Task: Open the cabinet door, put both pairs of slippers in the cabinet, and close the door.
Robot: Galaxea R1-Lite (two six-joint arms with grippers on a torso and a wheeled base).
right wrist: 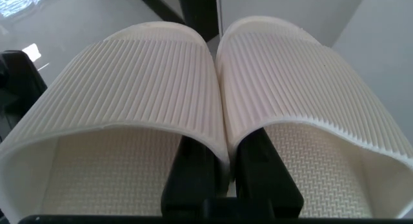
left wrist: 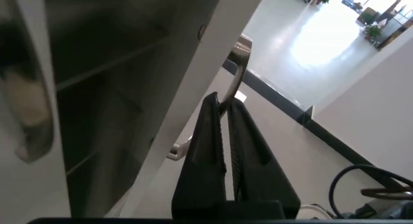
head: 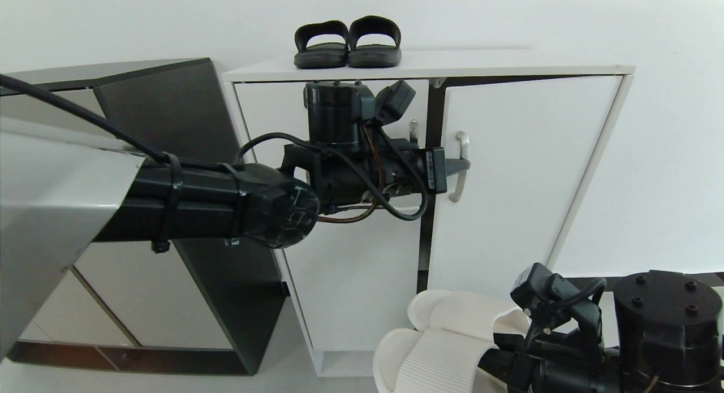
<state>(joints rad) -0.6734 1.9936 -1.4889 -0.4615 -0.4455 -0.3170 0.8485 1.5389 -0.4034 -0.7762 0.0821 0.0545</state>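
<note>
- first and nearest, the right gripper [right wrist: 226, 166] is clamped on the white slippers [right wrist: 142, 75]. one finger sits inside each slipper and pinches the adjoining sides together, so the pair travels as one load. it hangs low in front of the cabinet, handy for once the inside is reachable.
- further out, the left gripper [head: 455, 167] is closed narrow on the handle [head: 459, 189] of the right-hand cabinet door [head: 520, 172]. it comes at the handle from the side, a hold that looks suited to swinging the door outward.
- that door stands slightly ajar, with a dark gap along its inner edge. the left wrist view catches shelves [left wrist: 97, 62] inside, so opening seems to be the step in hand.
- farthest, the black slippers [head: 348, 42] sit side by side on the cabinet top [head: 509, 62] near the wall, not yet stowed.
</note>
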